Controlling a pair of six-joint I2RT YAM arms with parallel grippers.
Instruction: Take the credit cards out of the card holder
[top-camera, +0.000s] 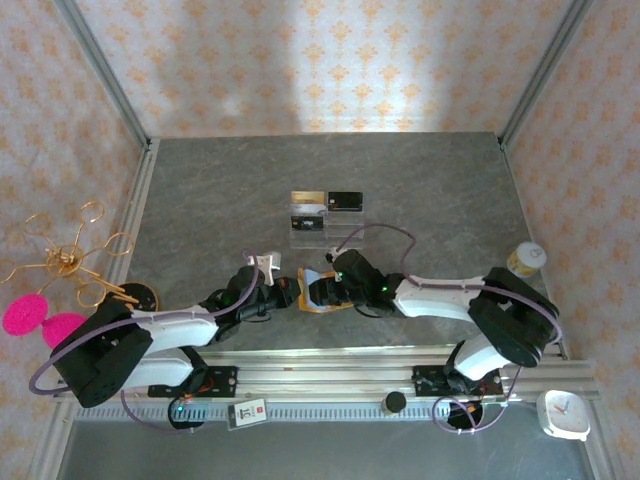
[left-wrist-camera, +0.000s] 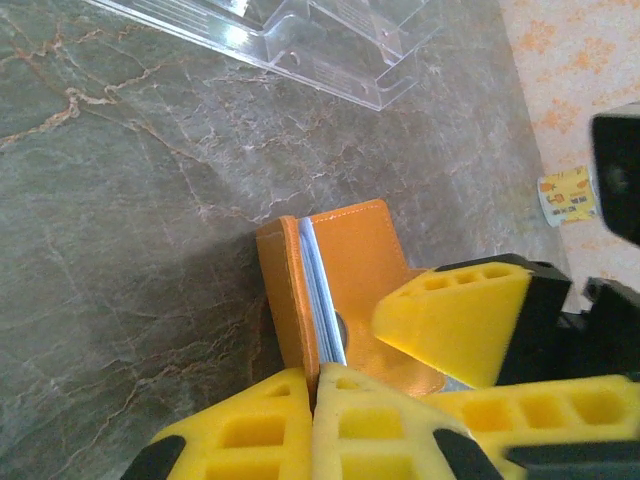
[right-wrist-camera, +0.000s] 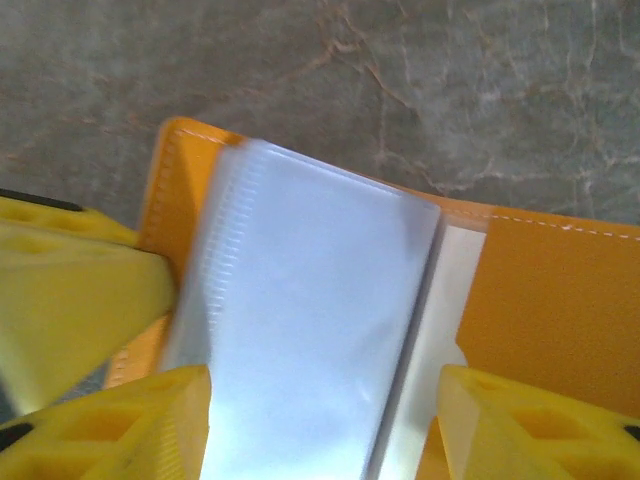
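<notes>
The tan-orange card holder (top-camera: 322, 296) is held open just above the table between both grippers. My left gripper (left-wrist-camera: 316, 378) is shut on one orange cover edge of the card holder (left-wrist-camera: 352, 262), with pale card edges showing beside the pinch. My right gripper (right-wrist-camera: 320, 430) is open, its fingers (right-wrist-camera: 120, 420) standing either side of a pale blue-white sleeve or card (right-wrist-camera: 310, 330) inside the card holder (right-wrist-camera: 550, 300). Gold (top-camera: 307, 197), black (top-camera: 345, 200) and silver-white (top-camera: 308, 212) credit cards rest on the clear stand.
The clear acrylic tiered stand (top-camera: 322, 228) is just behind the card holder, its corner (left-wrist-camera: 330, 60) close by. A white-lidded jar (top-camera: 525, 258) with a yellow label stands at the right edge, a gold wire ornament (top-camera: 70, 260) and pink pads (top-camera: 25, 315) at the left.
</notes>
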